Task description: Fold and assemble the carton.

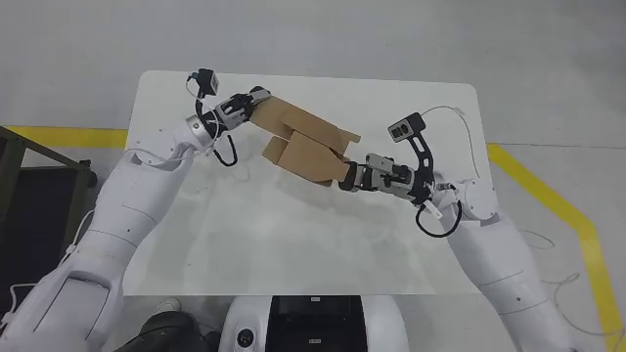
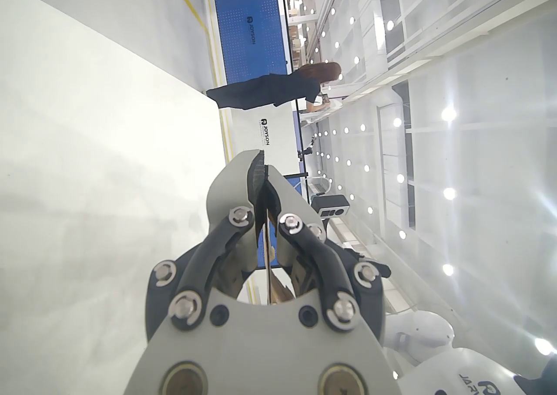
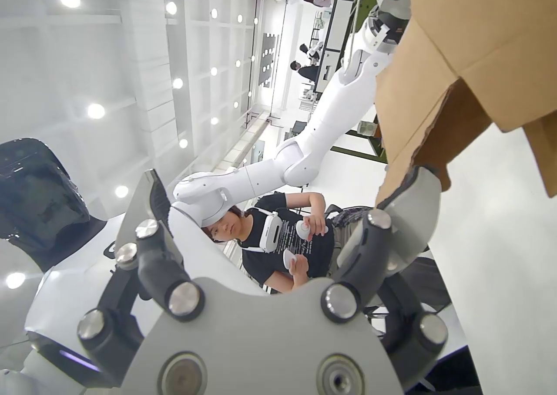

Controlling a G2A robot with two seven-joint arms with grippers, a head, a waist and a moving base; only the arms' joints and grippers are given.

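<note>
Carton (image 1: 308, 142) brown, part-folded, flaps loose, held above surface (image 1: 293, 244) slightly toward 12 o'clock of centre | left tool (image 1: 256, 98) at carton's 10 o'clock end, pressed together on a thin cardboard edge | right tool (image 1: 344, 174) at its 4 o'clock end, spread wide, one finger (image 3: 413, 196) against the cardboard

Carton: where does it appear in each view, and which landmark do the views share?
Top view: carton over the table middle, between left hand and right hand.
Left wrist view: thin edge pinched in the left hand.
Right wrist view: just beyond the open right hand.
Shared landmark: the white table.
</note>
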